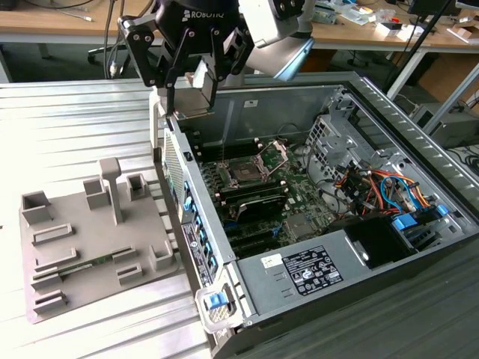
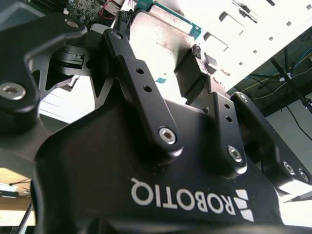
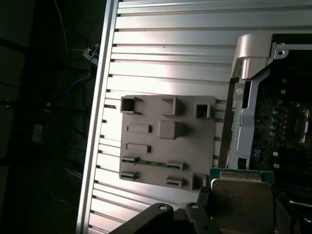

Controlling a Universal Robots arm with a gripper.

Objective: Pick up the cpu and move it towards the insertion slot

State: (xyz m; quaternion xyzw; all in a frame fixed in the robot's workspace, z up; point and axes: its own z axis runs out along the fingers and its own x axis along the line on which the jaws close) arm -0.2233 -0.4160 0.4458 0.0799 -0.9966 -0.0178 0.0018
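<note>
Gripper [image 1: 193, 90] is hanging over the far end of the left wall of the open case [image 1: 419, 149], its fingers clamped on the cpu [image 1: 199, 75], apparently by opposite edges. In both wrist views the cpu's [image 3: 241, 195] silvery face is showing between the pads. The slot [image 1: 245, 173] is lying below, inside the case, bracket raised. A grey fixture plate [image 1: 90, 239] is resting on the ribbed worktop [image 1: 75, 112] beside the case.

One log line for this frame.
gripper: shut on cpu | cpu: aloft near case wall | slot: bracket up, no cpu in it
</note>
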